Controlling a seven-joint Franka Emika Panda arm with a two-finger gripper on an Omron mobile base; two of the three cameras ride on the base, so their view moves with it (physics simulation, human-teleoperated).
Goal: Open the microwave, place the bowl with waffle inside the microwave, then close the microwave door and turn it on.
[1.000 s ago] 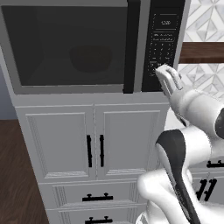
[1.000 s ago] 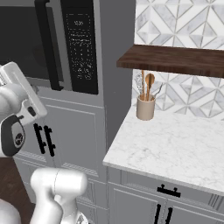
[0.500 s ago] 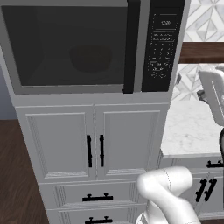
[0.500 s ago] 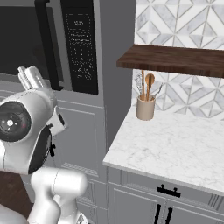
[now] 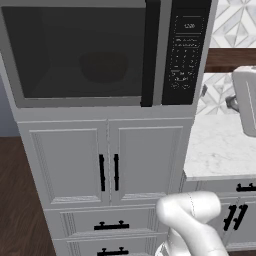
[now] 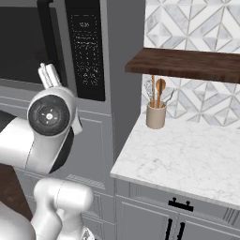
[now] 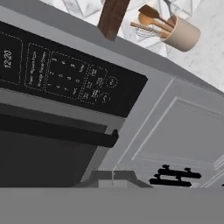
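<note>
Above grey cabinets (image 5: 105,170), the microwave (image 5: 100,55) keypad faces the shut hand (image 6: 49,75).

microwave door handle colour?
Black: the tall vertical bar handle on the grey microwave door, clearest in left base view.

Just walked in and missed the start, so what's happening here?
The white robot arm is working at the microwave. The microwave door is shut, and the bowl shows dimly through its tinted glass. The gripper is shut with nothing in it and sits away from the black keypad panel, not touching it. A utensil crock stands on the marble counter.
</note>
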